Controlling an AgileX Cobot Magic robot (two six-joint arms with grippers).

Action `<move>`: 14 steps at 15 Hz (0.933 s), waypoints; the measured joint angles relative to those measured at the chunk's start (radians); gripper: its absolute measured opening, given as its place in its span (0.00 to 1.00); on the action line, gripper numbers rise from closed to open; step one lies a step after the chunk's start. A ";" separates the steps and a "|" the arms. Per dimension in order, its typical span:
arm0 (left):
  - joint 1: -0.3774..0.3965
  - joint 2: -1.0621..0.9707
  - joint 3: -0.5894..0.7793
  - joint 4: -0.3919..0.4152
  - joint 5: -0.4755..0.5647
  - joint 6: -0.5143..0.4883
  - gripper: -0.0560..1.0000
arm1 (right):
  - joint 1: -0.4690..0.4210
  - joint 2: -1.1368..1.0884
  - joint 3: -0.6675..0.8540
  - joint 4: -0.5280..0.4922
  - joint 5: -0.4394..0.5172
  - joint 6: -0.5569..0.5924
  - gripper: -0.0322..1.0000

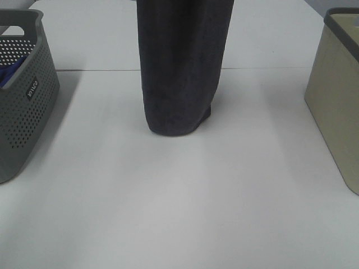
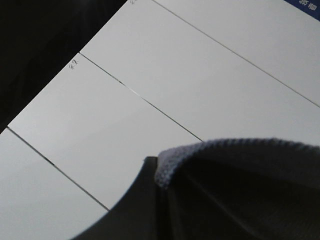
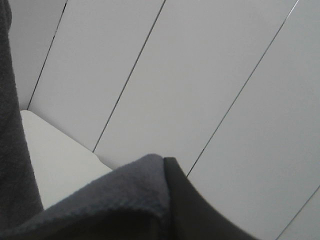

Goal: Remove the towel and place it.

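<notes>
The white bench (image 1: 179,224) fills the room's middle. Over it the towel (image 1: 182,67) hangs as a long dark column, its long axis upright. Its folded lower end is touching the bench or just above it; I cannot tell which. It drops straight down from both arms, which are out of sight above, and neither looks nearer. A grey perforated basket (image 1: 25,117) stands at the left and a beige basket (image 1: 336,112) at the right, both well apart from the towel with nothing between. The left fingers (image 2: 132,207) are clamped on one towel edge, and the right fingers (image 3: 195,210) pinch another. A blue cloth (image 1: 8,75) lies inside the grey basket.
</notes>
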 joint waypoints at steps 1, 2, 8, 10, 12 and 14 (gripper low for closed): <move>0.020 0.013 0.000 -0.013 -0.027 0.000 0.05 | 0.000 0.018 0.000 -0.001 -0.029 0.000 0.05; 0.039 0.030 0.000 -0.032 -0.062 0.000 0.05 | 0.000 0.036 0.000 -0.003 -0.061 0.000 0.05; 0.125 0.172 -0.011 -0.103 -0.308 -0.002 0.05 | -0.044 0.210 -0.115 0.014 -0.163 0.006 0.05; 0.137 0.297 -0.146 -0.132 -0.372 -0.030 0.05 | -0.056 0.331 -0.251 0.030 -0.201 0.020 0.05; 0.140 0.379 -0.284 -0.133 -0.368 -0.035 0.05 | -0.063 0.371 -0.303 0.035 -0.229 0.026 0.05; 0.150 0.499 -0.519 -0.137 -0.314 -0.081 0.05 | -0.084 0.389 -0.330 0.043 -0.282 0.041 0.05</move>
